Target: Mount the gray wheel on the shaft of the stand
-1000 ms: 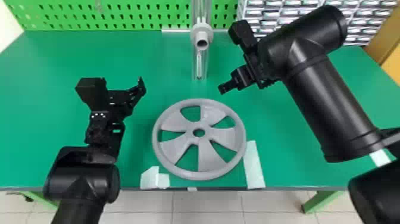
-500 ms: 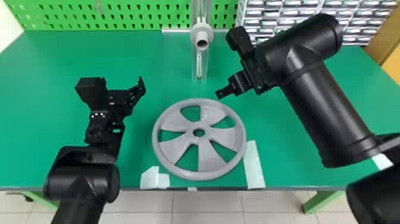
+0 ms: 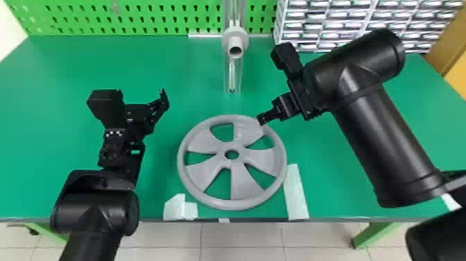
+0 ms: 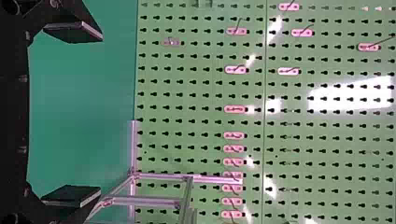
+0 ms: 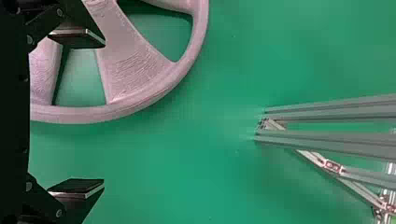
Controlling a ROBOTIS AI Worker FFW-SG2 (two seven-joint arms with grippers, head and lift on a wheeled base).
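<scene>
The pick-up is the step in hand, I judge, with the wheel lying flat on the table near its front edge and the mounting still waiting. The left gripper is standing off to the wheel's left, its fingers spreading apart with nothing between them. The right gripper is hovering by the wheel's far right rim, its fingers also standing apart and clamping nothing. Beyond, the shaft is sticking out bare from the stand, well apart from the wheel.

The next move is calling for the right gripper to be lining its fingers up across the rim and closing, perhaps with the left one supporting the other side. Later, the wheel is going to need tilting upright so its hole is facing the shaft; a one-sided hold could be letting it sag or twist.

The wheel is looking matte gray, its round rim enclosing five broad spokes, which are fanning out from a small open centre hole. Fine ridged lines are marking one spoke.
</scene>
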